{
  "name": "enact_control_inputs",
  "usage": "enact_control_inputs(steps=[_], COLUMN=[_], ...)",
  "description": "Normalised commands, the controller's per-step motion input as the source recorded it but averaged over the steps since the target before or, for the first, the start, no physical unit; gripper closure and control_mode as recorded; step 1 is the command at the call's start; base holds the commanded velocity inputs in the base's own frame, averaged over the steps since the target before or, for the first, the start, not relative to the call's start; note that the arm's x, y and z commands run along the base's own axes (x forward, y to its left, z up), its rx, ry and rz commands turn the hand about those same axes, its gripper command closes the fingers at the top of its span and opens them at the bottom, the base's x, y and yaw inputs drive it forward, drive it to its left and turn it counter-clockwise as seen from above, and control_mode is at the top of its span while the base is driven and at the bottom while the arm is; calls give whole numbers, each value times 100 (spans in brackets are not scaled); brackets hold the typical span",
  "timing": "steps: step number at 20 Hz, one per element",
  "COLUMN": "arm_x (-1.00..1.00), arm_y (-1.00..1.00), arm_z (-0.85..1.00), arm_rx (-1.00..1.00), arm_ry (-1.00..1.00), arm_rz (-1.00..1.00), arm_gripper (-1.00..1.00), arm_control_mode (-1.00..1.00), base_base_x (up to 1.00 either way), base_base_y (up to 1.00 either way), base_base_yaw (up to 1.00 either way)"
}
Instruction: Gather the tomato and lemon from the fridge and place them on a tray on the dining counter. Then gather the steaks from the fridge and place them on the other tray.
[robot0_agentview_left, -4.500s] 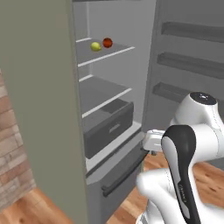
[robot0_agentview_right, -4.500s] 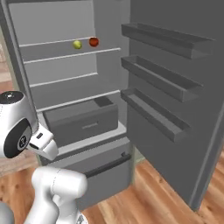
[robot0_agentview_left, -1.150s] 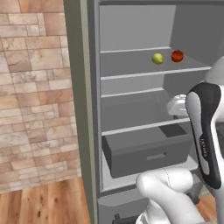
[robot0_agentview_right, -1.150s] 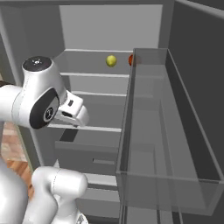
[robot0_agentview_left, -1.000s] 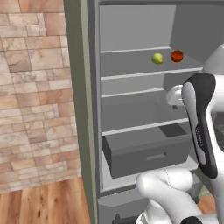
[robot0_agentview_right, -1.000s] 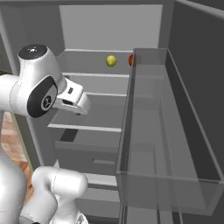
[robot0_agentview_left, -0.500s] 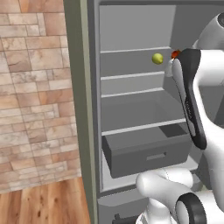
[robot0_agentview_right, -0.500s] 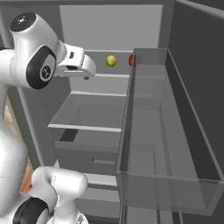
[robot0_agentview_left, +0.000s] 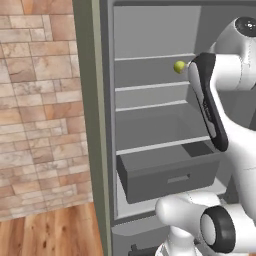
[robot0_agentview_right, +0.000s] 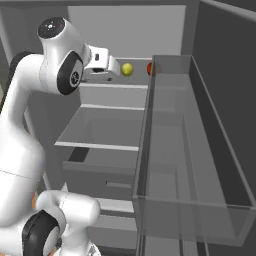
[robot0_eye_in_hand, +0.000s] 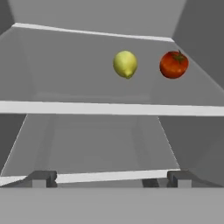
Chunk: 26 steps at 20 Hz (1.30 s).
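Observation:
The fridge (robot0_agentview_left: 95, 125) stands open, its grey shelves bare but for two fruits on the upper shelf (robot0_eye_in_hand: 109, 108). The yellow-green lemon (robot0_eye_in_hand: 125, 64) lies left of the red-orange tomato (robot0_eye_in_hand: 174, 64), a small gap between them. My gripper (robot0_eye_in_hand: 112, 179) is open and holds nothing, level with that shelf and short of the fruit. In the right base view the gripper (robot0_agentview_right: 115, 69) sits just left of the lemon (robot0_agentview_right: 127, 69), and the tomato (robot0_agentview_right: 149, 68) peeks from behind the door bin. The left base view has the lemon (robot0_agentview_left: 179, 66) beside my forearm, which hides the tomato. No steaks are visible.
The open door's clear shelf bins (robot0_agentview_right: 190, 150) stand close on the right of the arm. A closed grey drawer (robot0_agentview_left: 165, 172) sits low in the fridge under two shelves. A brick wall (robot0_agentview_left: 35, 100) and wood floor (robot0_agentview_left: 50, 235) lie left of the fridge.
The base drove up to the fridge. The arm lifted the hand from the middle shelves to the upper shelf, toward the lemon. Both fruits stayed put.

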Motion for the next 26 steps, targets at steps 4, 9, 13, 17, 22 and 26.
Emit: enact_control_inputs(steps=[4, 9, 13, 17, 22, 26], arm_x=[86, 67, 62, 58, 48, 35], arm_y=[-5, -15, -12, -3, 0, -3], arm_z=[0, 0, -2, -5, -8, -9], arm_rx=[1, 0, 0, 0, 0, 0], arm_ry=[1, 6, 9, 11, 10, 7], arm_rz=[2, 0, 0, 0, 0, 0], arm_gripper=[-100, -100, -100, -100, -100, -100], arm_control_mode=[-100, -100, -100, -100, -100, -100], base_base_x=[0, 0, 0, 0, 0, 0], base_base_y=[0, 0, 0, 0, 0, 0], base_base_yaw=[0, 0, 0, 0, 0, 0])
